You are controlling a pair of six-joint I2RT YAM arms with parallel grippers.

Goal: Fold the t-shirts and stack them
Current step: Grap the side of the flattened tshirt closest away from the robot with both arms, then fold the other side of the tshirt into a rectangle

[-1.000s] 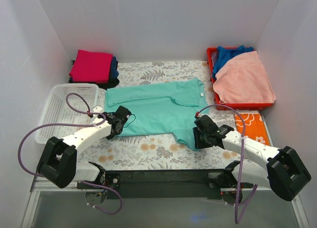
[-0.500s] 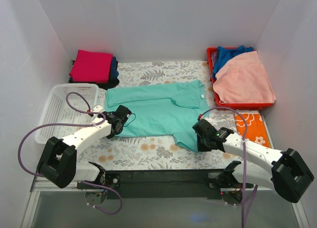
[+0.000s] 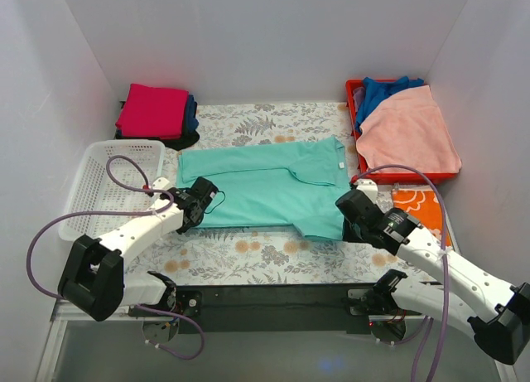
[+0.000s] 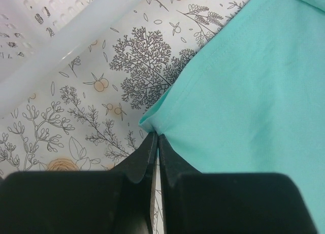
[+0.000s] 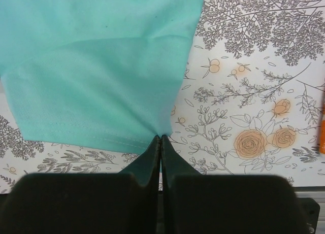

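A mint-teal t-shirt [image 3: 269,187] lies spread on the flowered tablecloth in the middle. My left gripper [image 3: 199,210] is shut on its near left corner, seen pinched between the jaws in the left wrist view [image 4: 155,135]. My right gripper [image 3: 346,226] is shut on its near right hem corner, seen in the right wrist view [image 5: 161,137]. The teal cloth fills the upper right of the left wrist view [image 4: 254,92] and the upper left of the right wrist view [image 5: 101,66]. A folded magenta t-shirt [image 3: 153,110] tops a stack with dark blue and black ones at the back left.
A white plastic basket [image 3: 103,179] stands at the left, its rim [image 4: 66,51] in the left wrist view. A red tray [image 3: 354,108] at the back right holds a pink cloth [image 3: 410,133] and a blue one [image 3: 385,92]. An orange patch [image 3: 422,212] lies beside the right arm.
My right gripper has closed on the shirt's near right corner and lifted it off the table. The left gripper has stayed in place on its corner.
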